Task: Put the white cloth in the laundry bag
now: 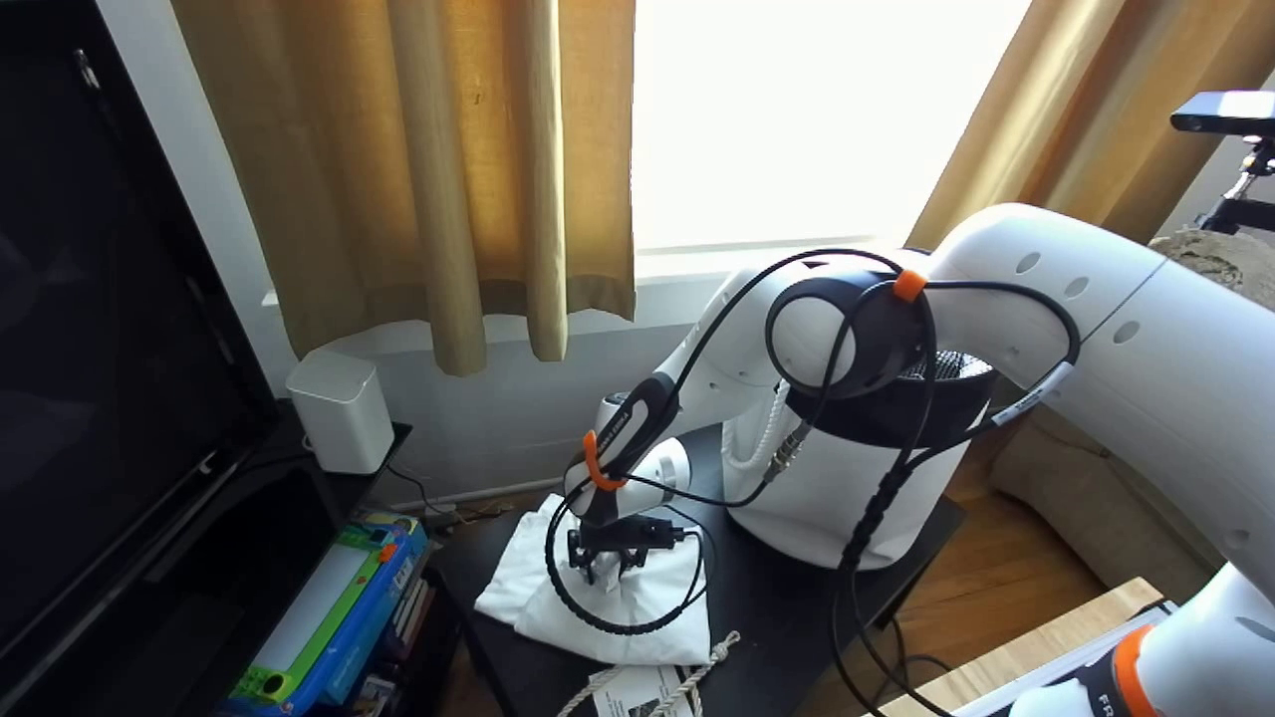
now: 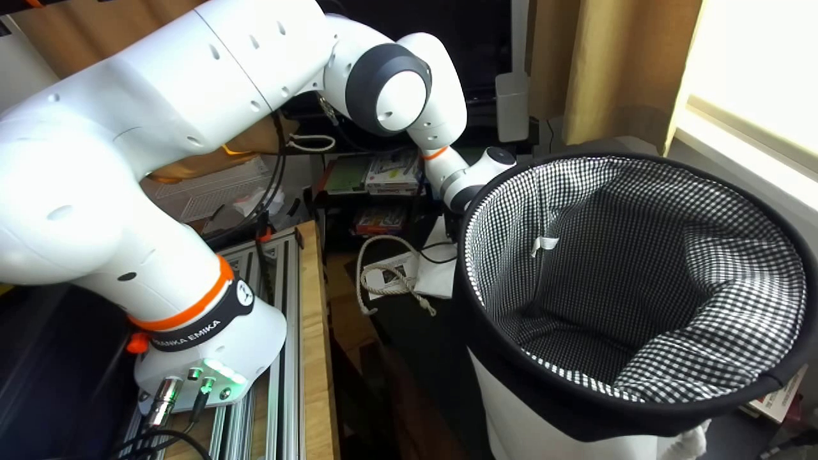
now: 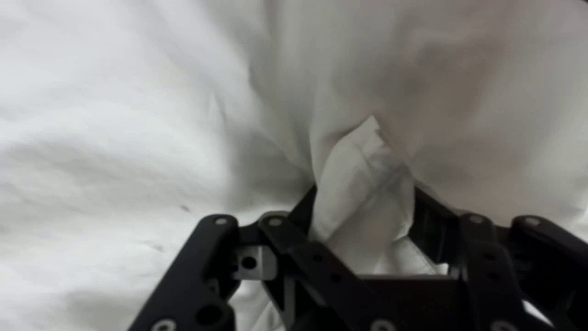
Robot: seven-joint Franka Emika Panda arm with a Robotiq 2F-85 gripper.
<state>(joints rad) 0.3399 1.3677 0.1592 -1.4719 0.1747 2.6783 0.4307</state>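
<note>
black two-finger gripper (image 3: pixel 365 211): points downward, jaws a little apart, clasping a bunched fold of the white fabric cloth (image 3: pixel 138 128) between them; how firmly is hard to judge in the blurred wrist view.
cloth: lies spread on the black tabletop (image 1: pixel 777 617) beneath the gripper, gathered to a peak at the fold.
white jointed robot arm (image 1: pixel 1116 289): arches over the cloth, black cables (image 1: pixel 869 516) hanging off it.
tall round white laundry bag (image 1: pixel 817 518): stands upright on the tabletop just beside the cloth; in an exterior view its wide mouth shows a black rim (image 2: pixel 594 402) and a black-and-white checked lining (image 2: pixel 735 319).
twisted off-white rope (image 1: pixel 719 652): lies by the cloth's edge, crossing a white printed sheet (image 1: pixel 637 687).
tan fabric curtains (image 1: pixel 349 179): hang either side of a bright window (image 1: pixel 797 119).
</note>
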